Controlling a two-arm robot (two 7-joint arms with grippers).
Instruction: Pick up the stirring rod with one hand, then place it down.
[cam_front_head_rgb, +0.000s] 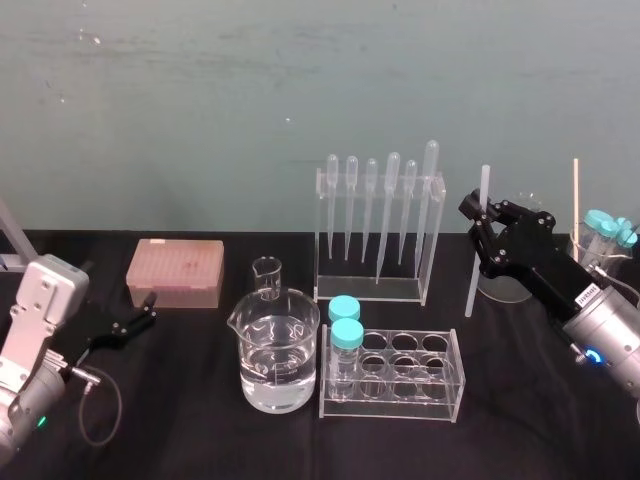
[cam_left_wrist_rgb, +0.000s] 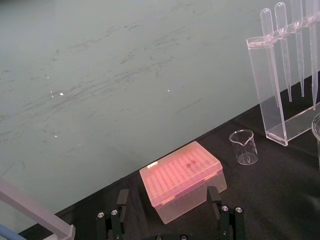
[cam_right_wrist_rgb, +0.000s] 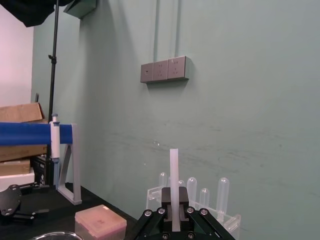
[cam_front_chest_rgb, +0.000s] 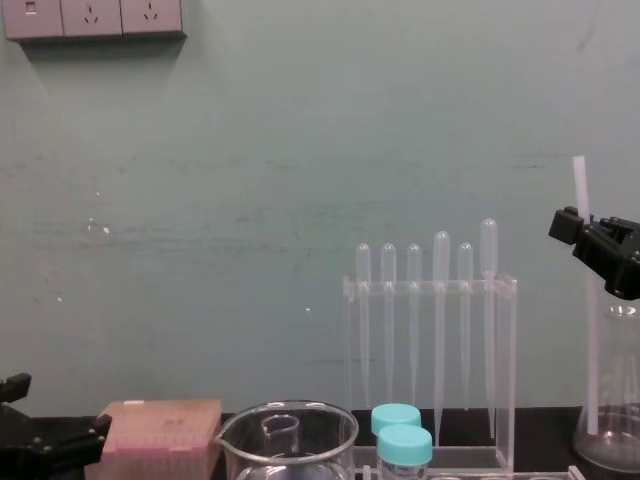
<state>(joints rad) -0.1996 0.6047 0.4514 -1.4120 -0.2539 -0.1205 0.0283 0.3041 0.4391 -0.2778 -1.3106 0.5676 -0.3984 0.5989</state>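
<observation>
My right gripper (cam_front_head_rgb: 481, 222) is shut on the stirring rod (cam_front_head_rgb: 473, 272), a thin whitish stick held nearly upright just right of the pipette rack. In the chest view the stirring rod (cam_front_chest_rgb: 592, 360) runs from above the right gripper (cam_front_chest_rgb: 572, 228) down to near the table, by a glass flask. Seen from the right wrist, the stirring rod (cam_right_wrist_rgb: 174, 167) rises straight out of the closed right gripper (cam_right_wrist_rgb: 174, 207). My left gripper (cam_front_head_rgb: 148, 312) is parked low at the far left, and the left wrist view shows this left gripper (cam_left_wrist_rgb: 168, 200) open and empty.
The pipette rack (cam_front_head_rgb: 378, 235) stands at the back centre. In front of it are a beaker of water (cam_front_head_rgb: 275, 355), a small beaker (cam_front_head_rgb: 267, 277) and a tube rack (cam_front_head_rgb: 440, 385) with two blue-capped tubes. A pink tip box (cam_front_head_rgb: 175, 272) sits left. Glassware (cam_front_head_rgb: 605, 240) crowds the far right.
</observation>
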